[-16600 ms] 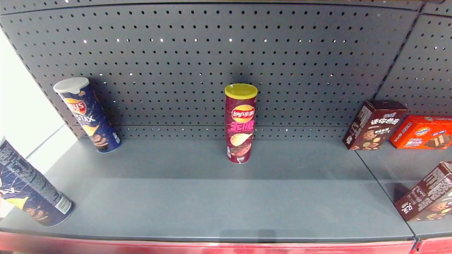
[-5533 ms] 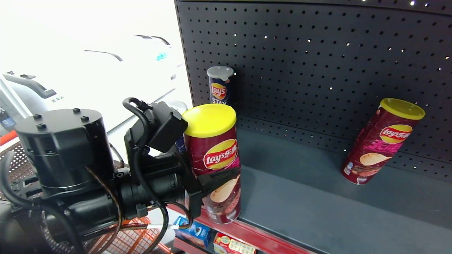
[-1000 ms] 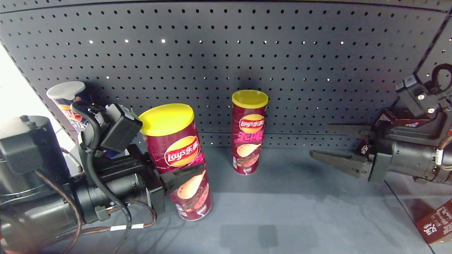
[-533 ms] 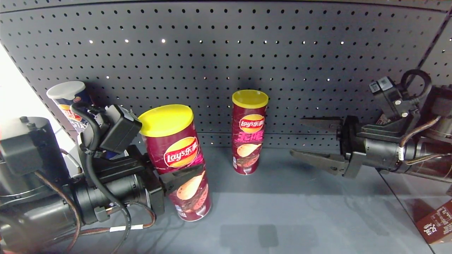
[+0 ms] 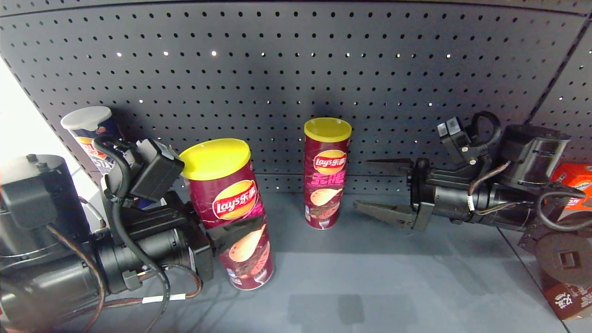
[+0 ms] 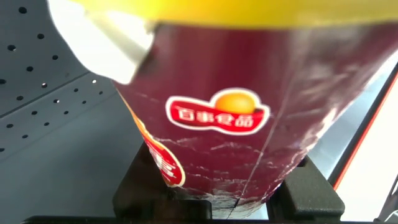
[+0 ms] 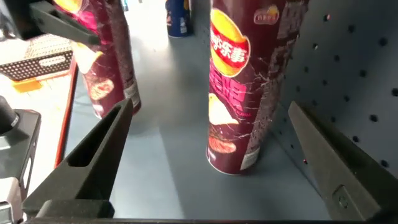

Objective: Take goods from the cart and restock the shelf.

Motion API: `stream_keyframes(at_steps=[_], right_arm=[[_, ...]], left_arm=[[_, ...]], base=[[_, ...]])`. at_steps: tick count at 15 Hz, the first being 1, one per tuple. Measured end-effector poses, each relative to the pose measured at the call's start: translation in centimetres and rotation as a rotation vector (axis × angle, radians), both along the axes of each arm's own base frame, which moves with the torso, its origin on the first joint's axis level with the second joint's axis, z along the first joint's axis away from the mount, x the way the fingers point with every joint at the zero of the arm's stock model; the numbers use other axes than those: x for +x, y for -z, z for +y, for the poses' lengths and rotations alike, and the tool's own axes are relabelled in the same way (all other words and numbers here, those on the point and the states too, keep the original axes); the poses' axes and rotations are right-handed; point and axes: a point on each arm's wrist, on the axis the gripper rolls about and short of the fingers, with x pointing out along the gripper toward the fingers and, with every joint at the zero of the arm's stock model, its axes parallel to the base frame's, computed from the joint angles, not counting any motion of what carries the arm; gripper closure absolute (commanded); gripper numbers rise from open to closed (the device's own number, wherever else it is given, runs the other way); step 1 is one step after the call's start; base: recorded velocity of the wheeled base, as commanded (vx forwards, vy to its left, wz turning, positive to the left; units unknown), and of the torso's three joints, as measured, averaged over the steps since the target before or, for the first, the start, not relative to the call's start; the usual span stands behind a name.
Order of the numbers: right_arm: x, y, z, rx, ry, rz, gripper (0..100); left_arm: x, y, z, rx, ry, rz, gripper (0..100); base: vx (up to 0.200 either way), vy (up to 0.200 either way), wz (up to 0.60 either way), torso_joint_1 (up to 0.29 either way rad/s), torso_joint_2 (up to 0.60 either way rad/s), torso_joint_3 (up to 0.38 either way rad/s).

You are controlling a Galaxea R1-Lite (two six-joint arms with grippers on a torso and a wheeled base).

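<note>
Lower left, the left gripper (image 5: 231, 224) clamps a maroon cylindrical chip can with yellow lid (image 5: 222, 185) at mid-height, its base on the grey shelf (image 5: 370, 277). At centre, a 2nd identical can (image 5: 325, 175) stands untouched just beyond the right gripper (image 5: 363, 184), whose fingers (image 5: 384, 213) are spread.

Colours: the held can (image 5: 231, 208) has a maroon body with faint pale crackle lines, a yellow lid, a red-and-yellow logo and a pale chip graphic low down. The back can (image 5: 325, 173) at the shelf's rear edge has the same scheme, plus pink lettering. The blue can (image 5: 88, 134) in the rear left corner is navy with a pale grey lid (logo again red on yellow). The shelf deck (image 5: 370, 277) is flat grey. The pegboard (image 5: 296, 69) is dark grey with a regular hole grid. At the right edge the orange box (image 5: 576, 178) is orange-red. The brown box (image 5: 571, 296) at the front right corner has white print. The left gripper (image 5: 233, 222) and right gripper (image 5: 363, 184) are both black.
</note>
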Motion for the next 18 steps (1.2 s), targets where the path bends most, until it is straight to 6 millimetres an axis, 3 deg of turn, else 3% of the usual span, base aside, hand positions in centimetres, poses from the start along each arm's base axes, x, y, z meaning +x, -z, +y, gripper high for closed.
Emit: stream_keyframes(at_steps=[18], right_arm=[[5.5, 4.3, 3.6, -0.037, -0.024, 0.076, 0]], left_arm=[[-0.2, 0.5, 0.2, 0.005, -0.004, 0.013, 100]], base=[[0.0, 0.0, 0.0, 0.0, 0.0, 0.0]])
